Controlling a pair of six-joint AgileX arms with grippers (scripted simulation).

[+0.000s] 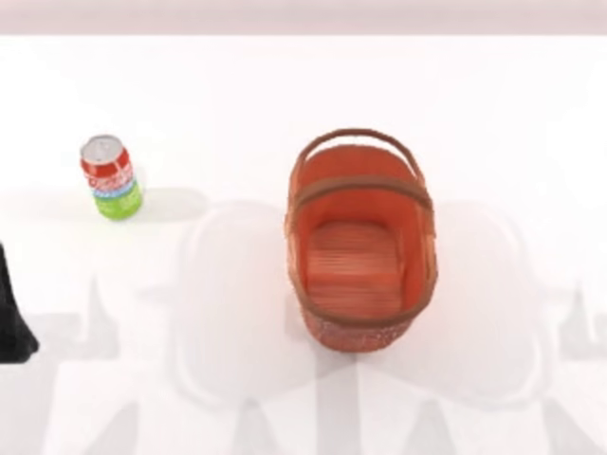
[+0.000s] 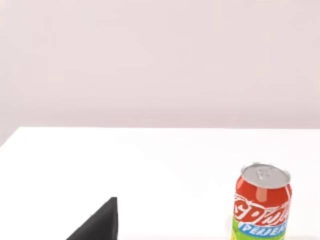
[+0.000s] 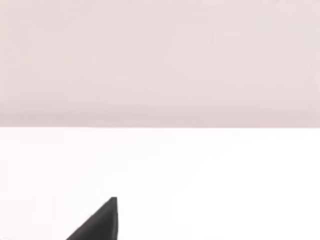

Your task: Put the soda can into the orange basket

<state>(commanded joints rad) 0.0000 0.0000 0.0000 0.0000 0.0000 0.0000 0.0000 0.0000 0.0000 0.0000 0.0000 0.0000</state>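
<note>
You are seeing the soda can point(image 1: 111, 177) standing upright on the tabletop point(image 1: 237, 114), well left of the orange basket point(image 1: 358, 248), waiting for pickup, and both grippers are empty.

Handle point(image 1: 360, 138) arched across basket point(image 1: 358, 327) mouth

White table point(image 1: 285, 95) with upright soda can point(image 1: 112, 177) left, orange basket point(image 1: 360, 256) centre.

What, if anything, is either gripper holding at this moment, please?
Nothing is held. The soda can stands alone on the table's left side, apart from the orange basket; the left arm sits at the left edge.
</note>
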